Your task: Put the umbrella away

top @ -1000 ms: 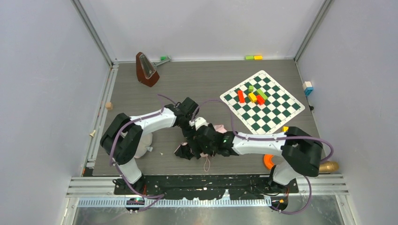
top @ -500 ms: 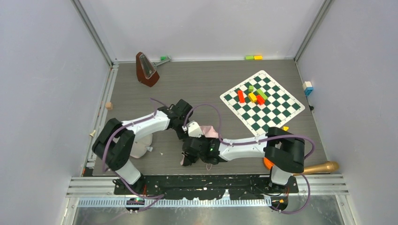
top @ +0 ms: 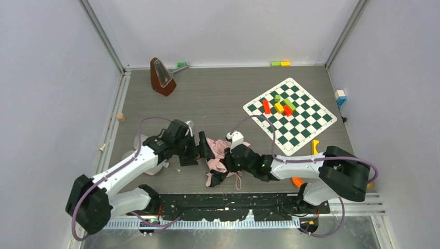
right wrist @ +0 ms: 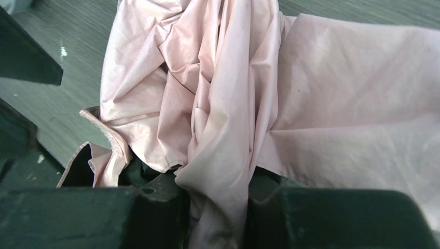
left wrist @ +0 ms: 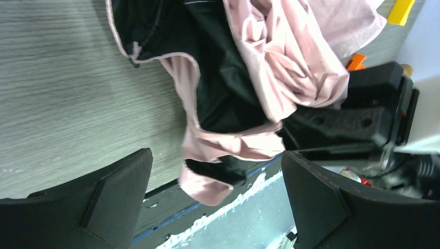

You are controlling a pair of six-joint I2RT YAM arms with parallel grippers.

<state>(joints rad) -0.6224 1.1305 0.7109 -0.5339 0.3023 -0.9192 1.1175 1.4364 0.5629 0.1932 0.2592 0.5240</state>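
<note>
My right jaws are pinching the crumpled black-and-pink fabric umbrella [right wrist: 228, 104]; my left jaws are gaping just left of it.

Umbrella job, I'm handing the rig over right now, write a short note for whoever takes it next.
Left gripper: open, holding nothing, aimed at the umbrella.
Right gripper: fingers shut on a fold of the pale pink canopy.
Umbrella: a crumpled heap on the table, near its front edge, between the two arms.
Done: it is collapsed, not spread open.
Left: the canopy hangs loose and untidy; it probably needs gathering and rolling up.
</note>
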